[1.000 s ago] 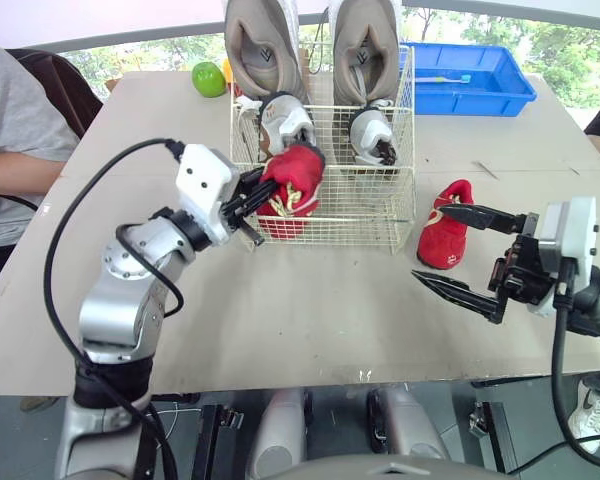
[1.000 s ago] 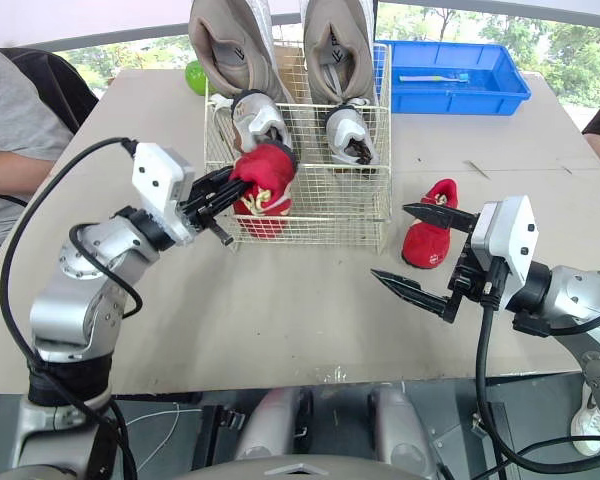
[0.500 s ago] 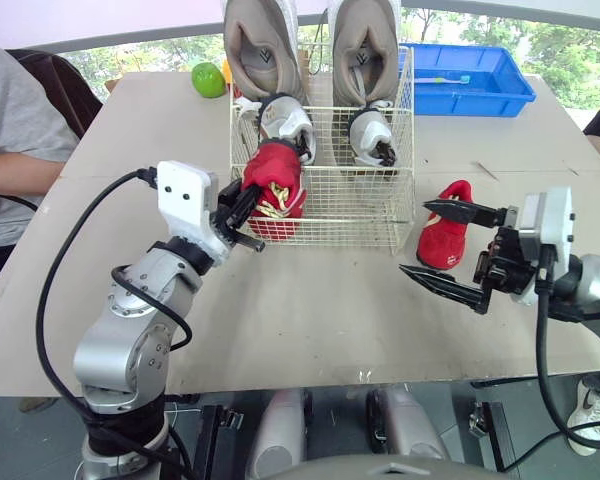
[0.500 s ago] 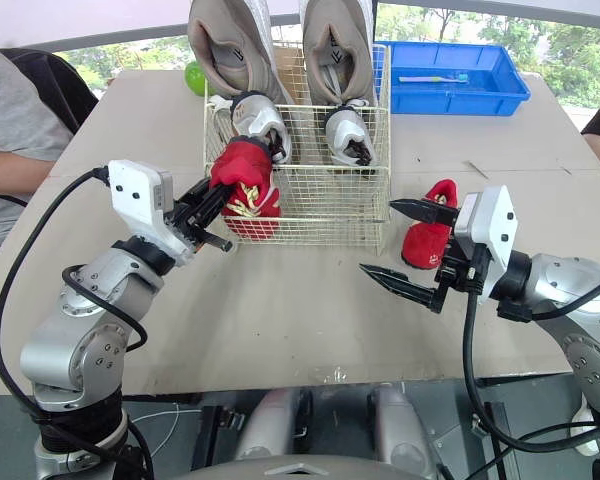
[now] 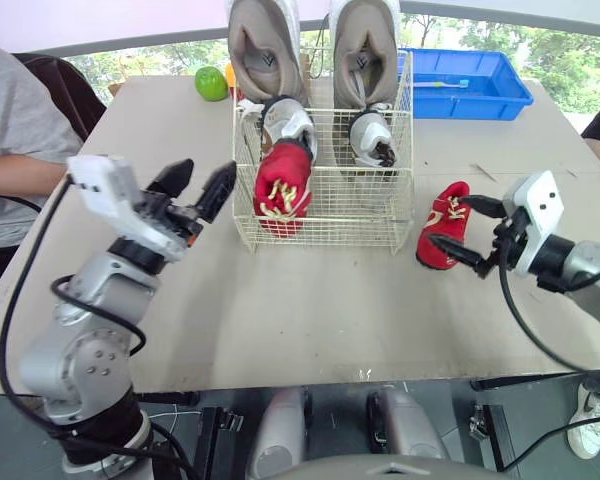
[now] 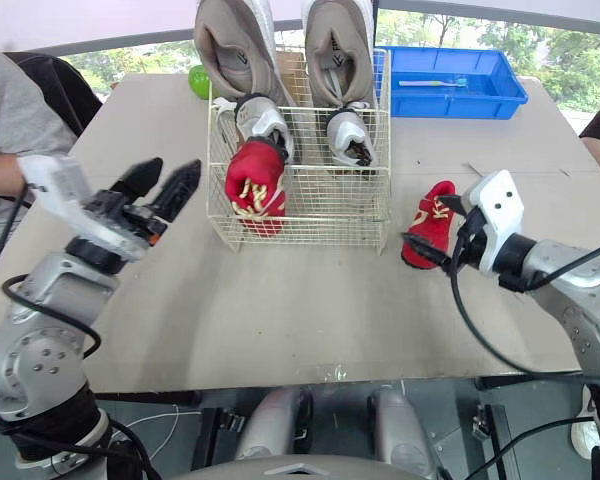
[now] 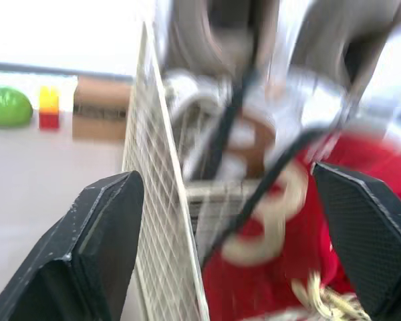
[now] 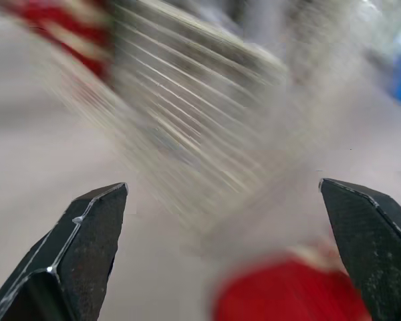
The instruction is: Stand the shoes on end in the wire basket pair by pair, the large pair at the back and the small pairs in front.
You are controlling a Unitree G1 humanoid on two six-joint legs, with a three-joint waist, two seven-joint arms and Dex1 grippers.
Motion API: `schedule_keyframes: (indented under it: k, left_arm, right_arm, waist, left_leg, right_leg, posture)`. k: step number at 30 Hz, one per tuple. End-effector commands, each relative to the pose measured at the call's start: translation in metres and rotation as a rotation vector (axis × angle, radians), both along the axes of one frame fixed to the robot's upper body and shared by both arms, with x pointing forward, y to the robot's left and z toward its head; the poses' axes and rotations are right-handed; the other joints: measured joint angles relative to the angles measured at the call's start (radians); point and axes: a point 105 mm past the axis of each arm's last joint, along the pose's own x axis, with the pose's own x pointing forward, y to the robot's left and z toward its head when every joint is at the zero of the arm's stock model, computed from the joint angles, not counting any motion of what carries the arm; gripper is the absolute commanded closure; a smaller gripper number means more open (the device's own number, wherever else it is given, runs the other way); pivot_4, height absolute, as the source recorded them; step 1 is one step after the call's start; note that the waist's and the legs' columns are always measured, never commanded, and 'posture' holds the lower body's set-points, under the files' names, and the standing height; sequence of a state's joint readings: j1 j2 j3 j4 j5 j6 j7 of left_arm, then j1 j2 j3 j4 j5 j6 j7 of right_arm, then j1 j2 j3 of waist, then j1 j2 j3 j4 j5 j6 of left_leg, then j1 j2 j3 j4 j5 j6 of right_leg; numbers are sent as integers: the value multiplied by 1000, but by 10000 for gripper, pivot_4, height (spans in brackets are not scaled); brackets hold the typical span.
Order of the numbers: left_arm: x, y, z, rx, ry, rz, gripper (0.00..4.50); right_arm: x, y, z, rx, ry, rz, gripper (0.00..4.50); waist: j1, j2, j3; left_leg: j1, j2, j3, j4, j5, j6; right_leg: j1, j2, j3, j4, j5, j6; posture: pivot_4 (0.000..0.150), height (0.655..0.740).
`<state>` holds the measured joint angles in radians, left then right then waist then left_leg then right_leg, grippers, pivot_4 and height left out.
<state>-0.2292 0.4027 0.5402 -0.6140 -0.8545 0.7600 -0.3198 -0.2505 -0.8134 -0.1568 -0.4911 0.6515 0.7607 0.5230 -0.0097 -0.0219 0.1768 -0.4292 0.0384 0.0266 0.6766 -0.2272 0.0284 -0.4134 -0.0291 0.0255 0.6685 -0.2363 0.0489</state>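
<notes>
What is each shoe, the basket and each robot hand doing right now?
large grey shoes: on end at the basket's back.
small silver shoes: on end in front of them.
red shoe in the basket: on end, front left.
red shoe on the table: outside, beside the basket.
wire basket: upright, front right spot unfilled.
left gripper: open, holding nothing.
right gripper: open, at the red shoe on the table.

Red with cream laces on the basket shoe [image 5: 282, 187], matching red on the table shoe [image 5: 444, 240]; taupe large shoes [image 5: 263, 45], cream wire basket [image 5: 350, 205], blue tray [image 5: 467, 80], green fruit [image 5: 211, 82].
</notes>
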Motion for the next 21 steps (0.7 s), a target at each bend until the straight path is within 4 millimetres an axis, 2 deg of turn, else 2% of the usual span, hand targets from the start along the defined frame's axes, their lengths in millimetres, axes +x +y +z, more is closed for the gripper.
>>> schedule_keyframes:
  k: [1, 3, 5, 6, 8, 10, 13, 14, 17, 18, 20, 21]
  left_arm:
    - [-16, -13, 14, -20, -65, -169, 843]
    - [-27, -28, 13, 36, -63, -292, 843]
    - [-51, -57, 4, 125, -37, -518, 843]
    - [-60, -65, -2, 172, -26, -582, 843]
    - [-73, -75, -11, 227, -1, -681, 843]
    - [-78, -79, -16, 266, 6, -712, 843]
    - [-73, -80, -18, 285, 3, -697, 843]
    - [-65, -78, -17, 321, -8, -645, 843]
    - [-41, -74, 1, 344, -75, -495, 843]
    - [-33, -72, 10, 357, -108, -434, 843]
    - [-24, -74, 18, 487, -164, -344, 843]
    - [-20, -74, 18, 534, -167, -310, 843]
  right_arm:
    - [3, -11, 10, -6, 25, -43, 0]
    - [19, -25, 2, -8, 109, -138, 0]
    - [33, -41, -7, 11, 201, -261, 0]
    - [36, -45, -9, 29, 234, -291, 0]
    - [41, -47, -11, 85, 289, -313, 0]
    - [45, -48, -10, 134, 323, -322, 0]
    - [53, -50, -7, 174, 319, -324, 0]
    - [53, -47, -2, 204, 316, -305, 0]
    - [49, -40, 6, 210, 280, -245, 0]
    - [44, -36, 11, 195, 233, -204, 0]
    - [23, -14, 37, 220, 20, 1, 0]
    - [3, -1, 50, 252, -73, 146, 0]
  waist:
    - [6, 0, 0]
    - [4, 0, 0]
    - [-6, 0, 0]
    - [-4, 0, 0]
    - [-4, -1, 0]
    - [-2, 0, 0]
    - [-1, 1, 0]
    - [0, 1, 0]
    - [2, 1, 0]
    - [5, 1, 0]
    - [11, 0, 0]
    - [10, 0, 0]
  left_leg:
    - [-1, 0, 0, 0, 0, 0]
    - [-1, -1, 0, 0, 0, 0]
    - [-1, -1, 1, 0, 0, 0]
    - [-1, 0, 3, 0, 0, 0]
    - [0, 0, 3, -1, 0, 0]
    - [0, 0, 5, -3, 0, 0]
    - [0, -1, 6, -4, 0, 0]
    - [0, -1, 7, -4, 0, 0]
    - [-1, -1, 7, -4, 0, 0]
    - [-1, -1, 7, -4, 0, 0]
    - [-2, -1, 5, -4, 0, 0]
    - [-2, -1, 5, -5, 0, 0]
  right_leg:
    - [0, 0, 0, -1, 0, 0]
    - [0, 0, 0, -3, 0, 0]
    - [0, 0, 1, -4, 0, 0]
    - [0, -1, 2, -4, 0, -1]
    - [0, -1, 2, -4, 0, -1]
    - [0, -1, 2, -5, 0, -1]
    - [0, 0, 1, -5, 0, -1]
    - [0, 0, 1, -5, 0, -1]
    - [0, 0, 0, -6, 0, 0]
    - [0, 1, 0, -6, 0, 0]
    - [0, 1, -1, -7, 0, 0]
    - [0, 2, -1, -8, 0, 1]
  posture:
    - [1500, 7400]
    - [1500, 7400]
    - [1500, 7400]
    - [1500, 7400]
    - [1500, 7400]
    - [1500, 7400]
    - [1500, 7400]
    - [1500, 7400]
    - [1500, 7400]
    - [1500, 7400]
    - [1500, 7400]
    - [1500, 7400]
